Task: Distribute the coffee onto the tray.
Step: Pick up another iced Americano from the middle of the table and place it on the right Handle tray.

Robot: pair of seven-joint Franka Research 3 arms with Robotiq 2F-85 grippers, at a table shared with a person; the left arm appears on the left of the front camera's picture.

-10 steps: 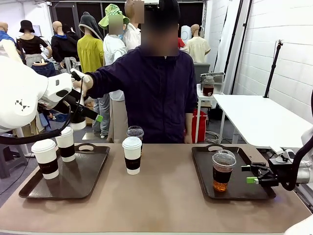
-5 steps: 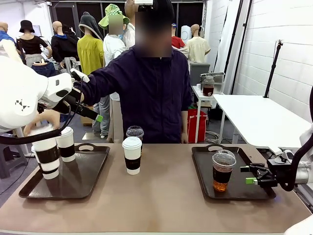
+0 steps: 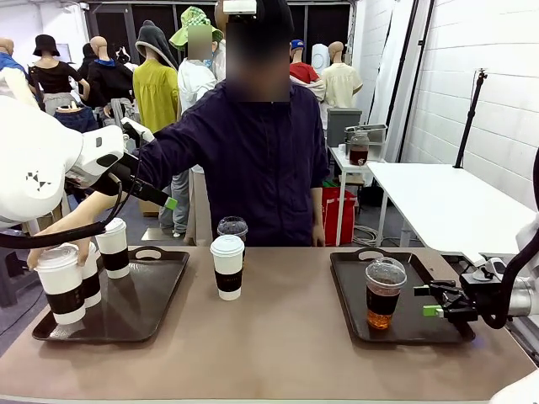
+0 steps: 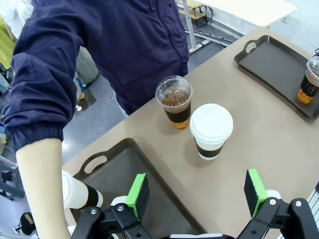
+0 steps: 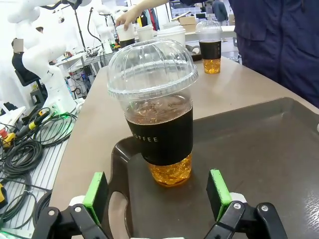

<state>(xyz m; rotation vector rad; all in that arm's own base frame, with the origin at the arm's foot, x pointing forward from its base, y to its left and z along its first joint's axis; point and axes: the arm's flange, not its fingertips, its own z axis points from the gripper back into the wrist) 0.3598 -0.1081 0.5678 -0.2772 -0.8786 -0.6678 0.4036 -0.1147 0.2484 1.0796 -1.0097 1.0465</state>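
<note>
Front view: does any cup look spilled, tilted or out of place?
No spill and no tipped cup. The one thing that stands out is the paper cup under the person's hand, which sits very near the left tray's front corner.

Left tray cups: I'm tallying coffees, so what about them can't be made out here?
Front view: the middle paper cup is largely hidden behind the front paper cup under the person's hand.
Left wrist view: a sleeved paper cup is partly covered by the person's forearm.
</note>
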